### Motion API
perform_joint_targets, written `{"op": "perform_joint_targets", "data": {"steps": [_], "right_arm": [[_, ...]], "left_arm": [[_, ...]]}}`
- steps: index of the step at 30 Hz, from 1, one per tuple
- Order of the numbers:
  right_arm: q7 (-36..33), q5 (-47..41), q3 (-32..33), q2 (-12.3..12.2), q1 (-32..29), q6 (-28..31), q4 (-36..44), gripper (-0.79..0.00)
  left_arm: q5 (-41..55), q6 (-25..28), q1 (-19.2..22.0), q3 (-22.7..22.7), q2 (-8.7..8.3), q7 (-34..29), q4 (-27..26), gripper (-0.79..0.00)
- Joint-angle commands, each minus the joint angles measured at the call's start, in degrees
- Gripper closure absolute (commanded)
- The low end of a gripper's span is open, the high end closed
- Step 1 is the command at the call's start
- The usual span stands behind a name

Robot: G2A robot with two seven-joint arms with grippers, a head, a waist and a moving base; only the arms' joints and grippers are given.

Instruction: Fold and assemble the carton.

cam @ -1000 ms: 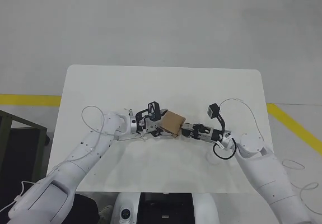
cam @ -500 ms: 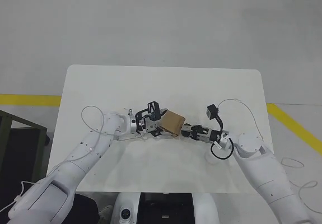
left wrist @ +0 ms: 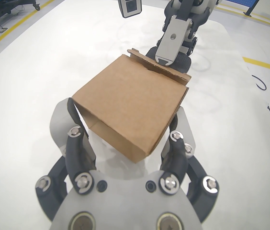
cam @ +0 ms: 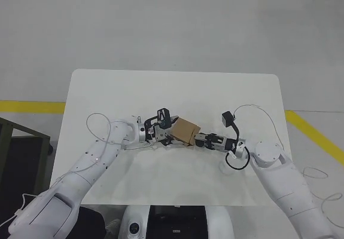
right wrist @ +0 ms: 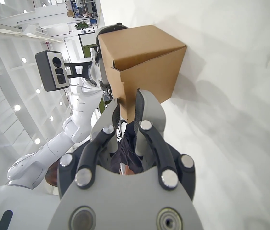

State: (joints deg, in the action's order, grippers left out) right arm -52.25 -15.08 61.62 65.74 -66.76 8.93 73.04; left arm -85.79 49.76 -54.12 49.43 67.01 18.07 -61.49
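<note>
Looking from the top view, the carton is lying near the middle of the white table, between the two arms, and its long axis is running from one gripper to the other, a little slanted. The left gripper is touching one end and the right gripper is touching the opposite end, so neither arm is nearer than the other. Passing to the left wrist view, the left gripper is standing wide around the carton body, with one finger on each side wall, and it is clasping the box across its width. The end facing this gripper is open, and in the small part of the inside that I am seeing there is nothing; the rest is hidden. At the far end the right gripper is coming from above onto a raised flap, which is standing just beside the top edge and is not folded down. Passing to the right wrist view, the right gripper is standing narrow, and it is touching the outside of that flap with its fingertips. The carton is lying straight ahead of it, tilted; whether the box is resting on the table I cannot tell. In my judgement, the coming move is depending on pushing this flap toward the left gripper, along the long axis.
</note>
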Motion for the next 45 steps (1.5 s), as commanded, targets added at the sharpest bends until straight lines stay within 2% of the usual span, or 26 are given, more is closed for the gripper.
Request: {"op": "perform_joint_targets", "data": {"steps": [1,14,28,45], "right_arm": [[0.14,0.14,0.0,-0.01,0.03,-0.1,-0.02,-0.114],[0.55,0.37,0.41,-0.1,0.02,-0.14,0.04,-0.095],[1.04,0.88,0.89,-0.27,-0.37,-0.48,0.05,-0.111],[0.92,2.92,-1.02,0.21,2.27,-1.54,-0.46,-0.099]], "left_arm": [[0.09,0.06,-0.01,0.04,-0.01,-0.09,0.01,-0.668],[0.3,0.07,-0.13,0.19,-0.05,-0.24,0.0,-0.668],[0.45,0.27,0.1,-0.09,0.08,-0.39,0.39,-0.671],[0.2,0.35,-0.05,-0.19,0.06,-0.1,-0.14,-0.665]]}}
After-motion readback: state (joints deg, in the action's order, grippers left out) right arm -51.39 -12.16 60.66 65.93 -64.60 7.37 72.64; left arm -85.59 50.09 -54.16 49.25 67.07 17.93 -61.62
